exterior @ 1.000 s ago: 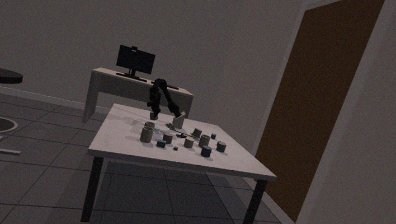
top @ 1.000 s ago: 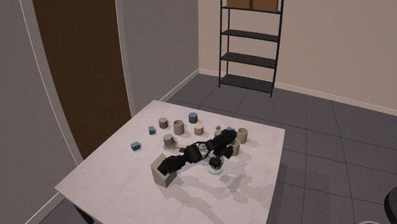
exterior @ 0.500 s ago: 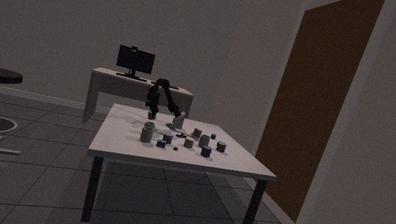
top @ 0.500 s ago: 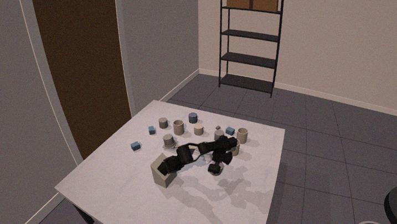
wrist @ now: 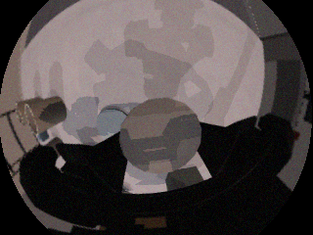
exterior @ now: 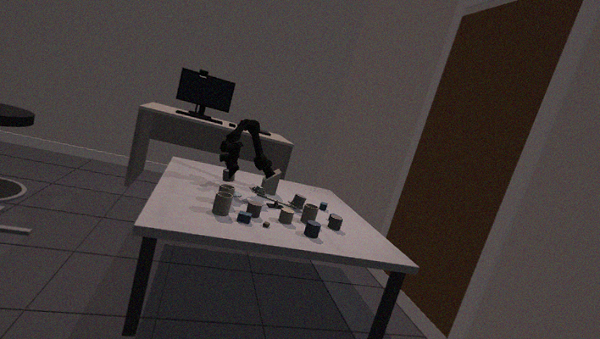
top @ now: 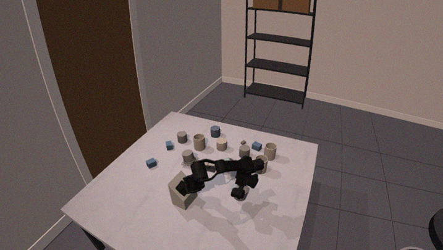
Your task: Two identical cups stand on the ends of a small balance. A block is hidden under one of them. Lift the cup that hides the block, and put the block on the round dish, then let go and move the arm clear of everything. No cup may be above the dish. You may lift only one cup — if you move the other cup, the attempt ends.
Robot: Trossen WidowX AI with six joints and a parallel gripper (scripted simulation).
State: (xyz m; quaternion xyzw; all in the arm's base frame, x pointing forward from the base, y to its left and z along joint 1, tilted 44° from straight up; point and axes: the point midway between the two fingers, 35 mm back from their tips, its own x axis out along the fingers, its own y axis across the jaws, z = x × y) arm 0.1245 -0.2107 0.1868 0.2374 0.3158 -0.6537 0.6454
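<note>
- Top view: pincer [top: 238, 192] [exterior: 230, 172] [wrist: 156, 125] is clamped on a cup, mostly under my wrist. This held cup [top: 241, 199] [exterior: 227, 176] [wrist: 158, 119] is off the balance [top: 211, 165] [exterior: 277, 201]. A pale bit of the round dish [top: 233, 186] [wrist: 111, 121] shows right by it; can't tell if they overlap from above.
- Other cup [top: 187, 156] [exterior: 298, 200] stands on the far end of the balance. Hands off: nudge it & the attempt's over.
- Exterior view: I've got the held cup low, near the worktop [top: 145, 220] [exterior: 185, 223]; contact unclear. Beam slopes, other cup's end lower. Small lump [exterior: 257, 190] on the raised end, prob. the block; too small/dark to be sure. Can't make out the dish here.
- If so, the block's small & should be light, rigid: take it low on two opposite flat sides, straight down, min. push. The end may tip once it's off, so lift slow & steady.
- Wrist view: round flat end of the held cup fills the gap, one finger each side; dish just beside it. Cup looks stiff, smooth-walled, likely light; hold it level across its widest part, firm but no crushing, as curved walls could slip or roll.
- Next, I'd set it down upright-ish on its rim, well off the dish, then open wide & rise straight before going for the block.
</note>
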